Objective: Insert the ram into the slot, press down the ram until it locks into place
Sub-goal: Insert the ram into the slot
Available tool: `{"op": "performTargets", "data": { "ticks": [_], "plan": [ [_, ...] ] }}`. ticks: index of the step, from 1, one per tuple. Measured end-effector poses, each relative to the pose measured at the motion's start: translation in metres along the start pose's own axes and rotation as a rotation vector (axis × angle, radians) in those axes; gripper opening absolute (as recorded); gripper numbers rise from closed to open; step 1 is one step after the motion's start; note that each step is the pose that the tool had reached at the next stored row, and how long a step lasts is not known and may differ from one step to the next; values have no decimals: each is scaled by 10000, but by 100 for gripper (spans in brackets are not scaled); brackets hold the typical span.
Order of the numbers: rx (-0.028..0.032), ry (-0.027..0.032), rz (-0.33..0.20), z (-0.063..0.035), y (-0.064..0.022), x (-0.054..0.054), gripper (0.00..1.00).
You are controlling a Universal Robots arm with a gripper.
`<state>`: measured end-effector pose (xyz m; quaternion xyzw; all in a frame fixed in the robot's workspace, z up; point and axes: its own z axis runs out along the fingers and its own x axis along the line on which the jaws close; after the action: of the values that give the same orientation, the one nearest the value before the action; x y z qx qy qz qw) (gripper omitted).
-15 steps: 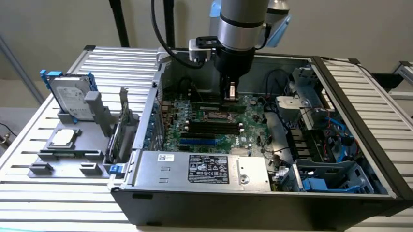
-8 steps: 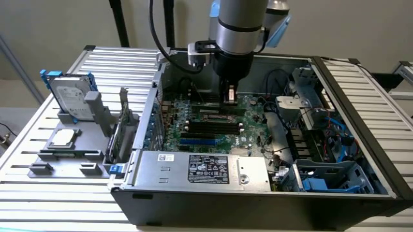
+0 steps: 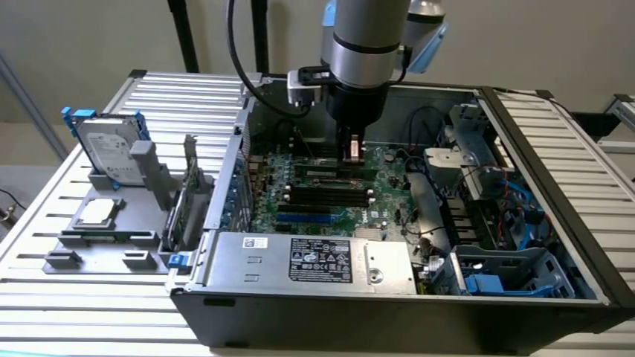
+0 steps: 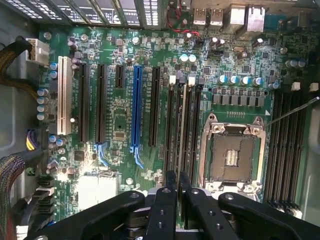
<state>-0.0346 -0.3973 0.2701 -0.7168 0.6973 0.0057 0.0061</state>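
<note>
The slatted table point(image 3: 89, 312) carries an open computer case point(image 3: 397, 312). The silver processor socket point(image 4: 232, 155) lies inside this case, on the green motherboard point(image 4: 120, 125). The robot arm point(image 3: 367, 37) comes down from above into the case and ends over the board, near the socket.

Well apart from the socket, outside the case on the exterior view's left, a gray holder point(image 3: 100, 245) lies on the table. A hard drive point(image 3: 109, 152) stands upright in it.

The gripper point(image 4: 178, 176) hangs just beside the socket. Its two black fingers point(image 4: 169, 200) are clenched close together on the ram point(image 4: 182, 125). From the wrist view the ram shows as a thin pale strip, standing on its edge. It runs along the side of the socket, between the socket and the long blue slot point(image 4: 135, 107).

The ram lies in line with the narrow black slots point(image 4: 194, 130), which sit just beside the socket and have small white latches at their ends. I cannot tell how deep the ram sits in its slot.
</note>
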Motion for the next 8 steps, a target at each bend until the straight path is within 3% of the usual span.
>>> {"op": "performTargets", "data": {
  "ticks": [5, 8],
  "plan": [
    [4, 9, 1, 5, 0, -1, 14],
    [0, 106, 2, 9, 1, 0, 14]
  ]
}}
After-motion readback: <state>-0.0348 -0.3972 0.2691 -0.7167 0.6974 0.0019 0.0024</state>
